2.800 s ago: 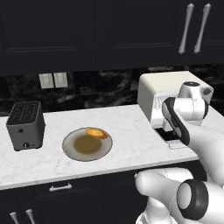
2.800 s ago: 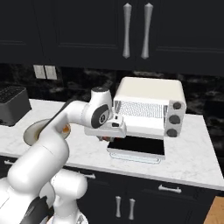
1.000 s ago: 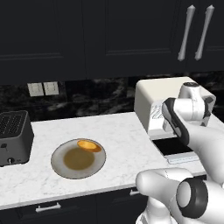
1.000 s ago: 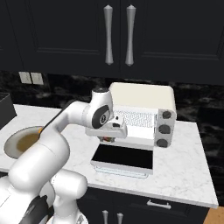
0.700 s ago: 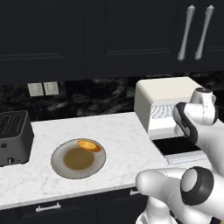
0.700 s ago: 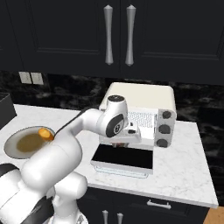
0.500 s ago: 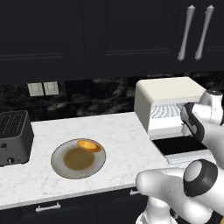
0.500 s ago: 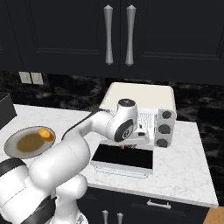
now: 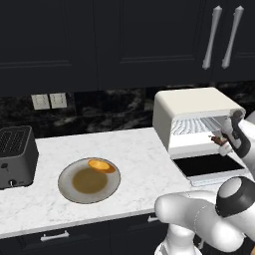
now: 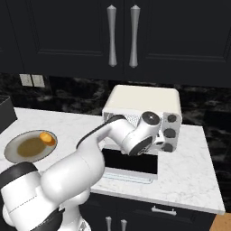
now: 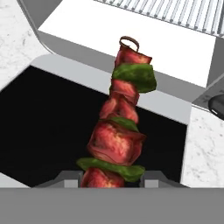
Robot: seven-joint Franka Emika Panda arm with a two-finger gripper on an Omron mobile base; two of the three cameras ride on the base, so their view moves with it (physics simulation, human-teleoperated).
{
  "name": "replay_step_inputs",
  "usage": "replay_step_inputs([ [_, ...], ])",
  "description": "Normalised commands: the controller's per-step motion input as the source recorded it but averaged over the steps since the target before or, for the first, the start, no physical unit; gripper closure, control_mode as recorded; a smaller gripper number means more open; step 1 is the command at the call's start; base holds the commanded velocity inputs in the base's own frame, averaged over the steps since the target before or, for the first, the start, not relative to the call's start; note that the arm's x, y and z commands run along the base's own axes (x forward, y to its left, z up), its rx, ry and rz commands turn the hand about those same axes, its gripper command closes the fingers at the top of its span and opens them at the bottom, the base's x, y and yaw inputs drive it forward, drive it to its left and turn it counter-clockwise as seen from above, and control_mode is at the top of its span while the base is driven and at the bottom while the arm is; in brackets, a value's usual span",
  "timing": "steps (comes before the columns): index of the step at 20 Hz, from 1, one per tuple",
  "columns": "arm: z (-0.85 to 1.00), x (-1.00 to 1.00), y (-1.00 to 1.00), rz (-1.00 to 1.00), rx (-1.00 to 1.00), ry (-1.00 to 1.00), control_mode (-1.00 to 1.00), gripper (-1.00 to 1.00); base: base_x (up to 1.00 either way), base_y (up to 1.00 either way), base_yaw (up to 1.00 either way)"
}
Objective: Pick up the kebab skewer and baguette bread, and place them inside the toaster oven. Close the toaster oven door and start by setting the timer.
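While the gripper [image 11: 113, 178] was clamped shut on the kebab skewer [image 11: 119, 127], the skewer stood out from the fingertips [image 11: 65, 178] above the toaster oven door [image 11: 65, 118], which lay folded down flat on the counter [image 9: 134, 159]. The toaster oven [image 9: 191, 112] stood open with its wire rack [image 11: 175, 13] exposed just beyond the skewer's ringed end, and the baguette bread [image 9: 101, 165] lay on the rim of the plate [image 9: 67, 187], well apart to the left, near the dark slot toaster [image 9: 15, 155]
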Motion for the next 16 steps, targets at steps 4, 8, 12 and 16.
replay_step_inputs([
  [4, 0.15, 0.03, -0.24, 0.12, 0.07, 0.01, -1.0, 1.0, 0.0, 0.0, 0.0],
  [8, 0.16, 0.3, -0.13, 0.11, 0.07, 0.04, -1.0, 1.0, 0.0, 0.0, 0.0],
  [12, 0.0, 0.29, 0.0, 0.04, 0.06, -0.04, -1.0, 1.0, 0.0, 0.0, 0.0],
  [16, 0.0, 0.24, 0.0, 0.0, 0.08, -0.1, -1.0, 1.0, 0.0, 0.0, 0.0],
])
